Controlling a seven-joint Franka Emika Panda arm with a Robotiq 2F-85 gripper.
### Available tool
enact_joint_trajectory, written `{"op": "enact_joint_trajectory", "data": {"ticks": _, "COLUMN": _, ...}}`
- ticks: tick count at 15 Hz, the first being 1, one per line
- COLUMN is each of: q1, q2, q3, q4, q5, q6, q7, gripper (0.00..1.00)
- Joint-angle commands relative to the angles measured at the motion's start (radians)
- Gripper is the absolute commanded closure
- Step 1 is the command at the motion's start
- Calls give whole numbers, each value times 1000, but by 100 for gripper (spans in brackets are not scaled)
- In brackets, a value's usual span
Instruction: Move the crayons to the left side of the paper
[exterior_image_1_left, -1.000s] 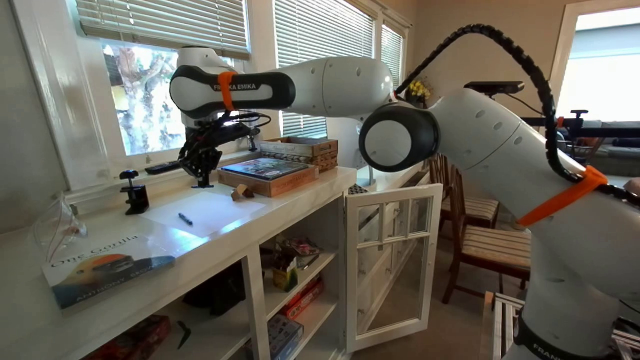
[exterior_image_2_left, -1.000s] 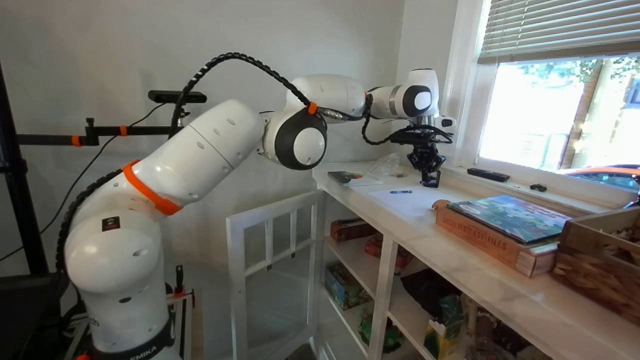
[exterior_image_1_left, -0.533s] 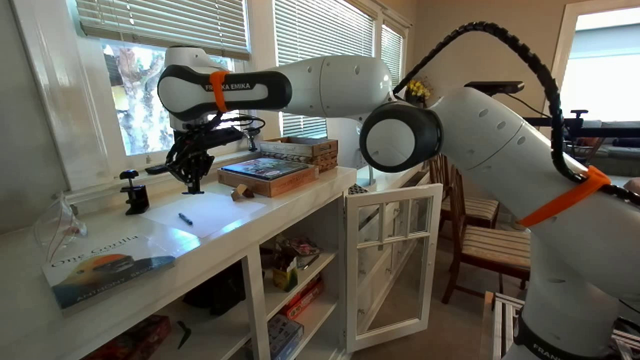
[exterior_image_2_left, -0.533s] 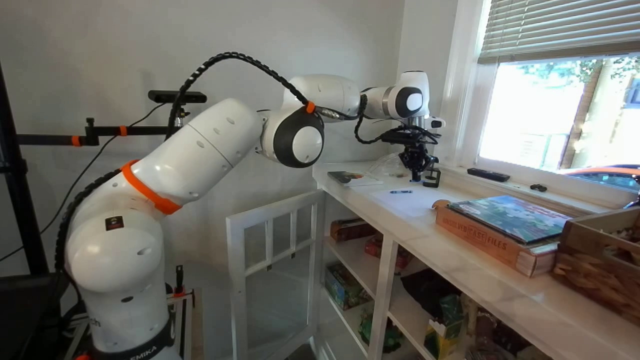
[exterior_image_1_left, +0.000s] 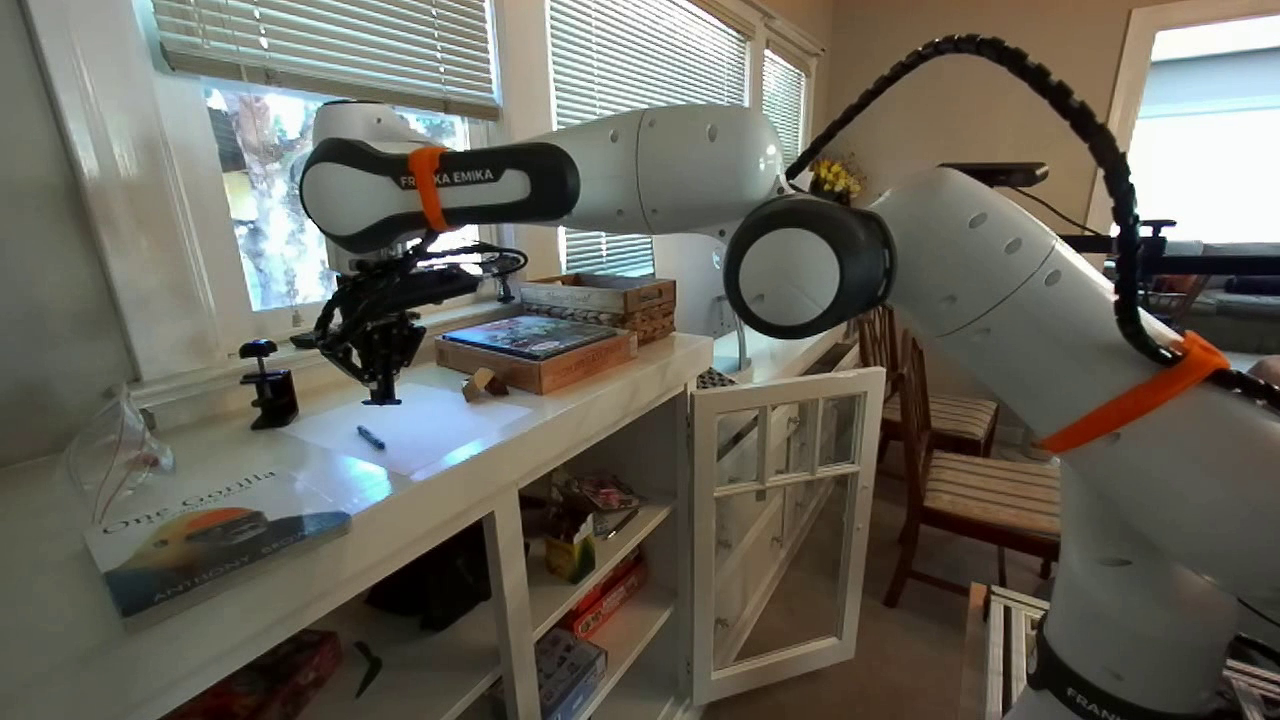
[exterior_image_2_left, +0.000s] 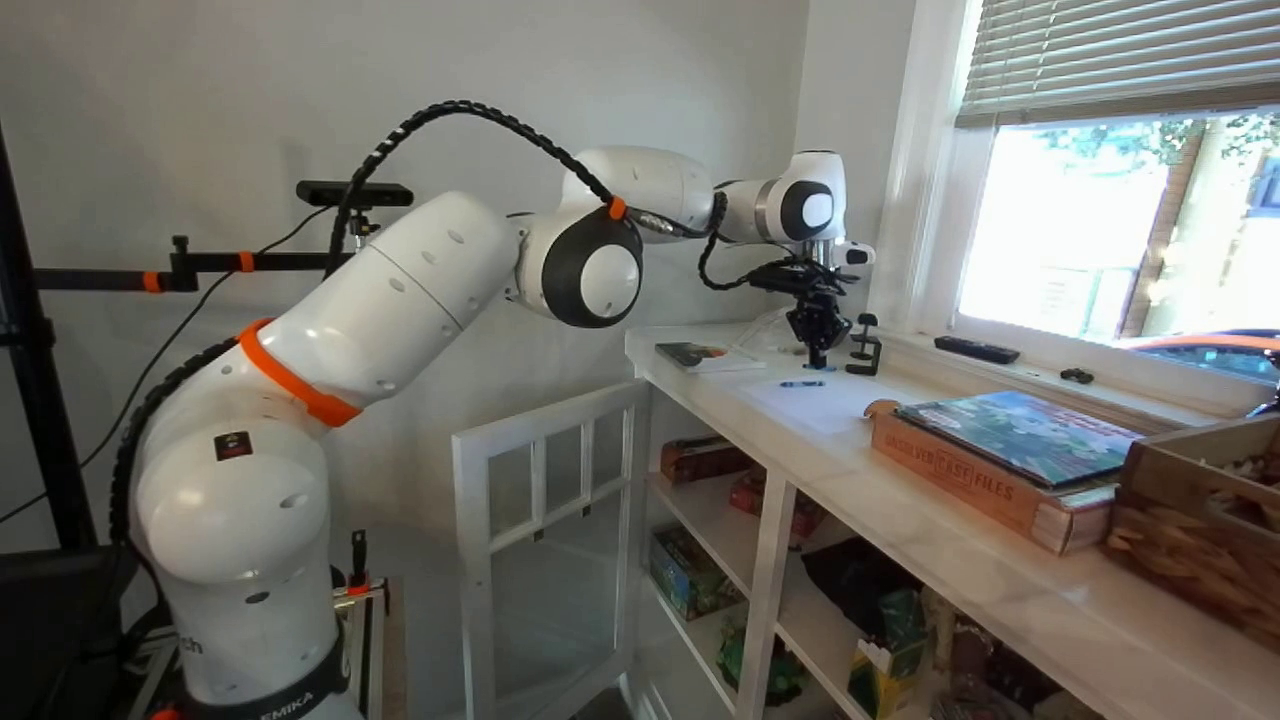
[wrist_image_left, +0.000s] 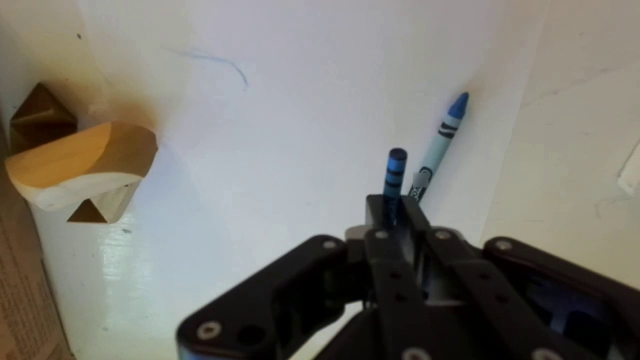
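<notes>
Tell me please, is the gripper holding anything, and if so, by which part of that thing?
The gripper holds a blue crayon, pinched roughly around its middle; an end sticks out on each side in both exterior views.

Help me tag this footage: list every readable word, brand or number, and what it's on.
"One Gorilla": book
"ANTHONY BROW": same book, ending unclear
"FR KA EMIKA": wrist link, orange strap between
"FRAN": robot base, cut off
"EMIKA": same base
"ch": same base
"UNSOLVED CASE FILES": brown box
Too small or blurred: print on lying crayon, shelf boxes; brown box's fine print
</notes>
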Motion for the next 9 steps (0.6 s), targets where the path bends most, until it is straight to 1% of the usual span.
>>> {"op": "enact_joint_trajectory", "data": {"ticks": 1, "q1": 2, "q2": -48, "q3": 1, "q4": -91, "q5": 12, "q6": 19, "q7": 60, "gripper": 98}}
{"op": "enact_joint_trajectory", "data": {"ticks": 9, "q1": 6, "q2": -86, "q3": 5, "q4": -199, "q5": 9, "q6": 58, "q7": 112, "gripper": 98}}
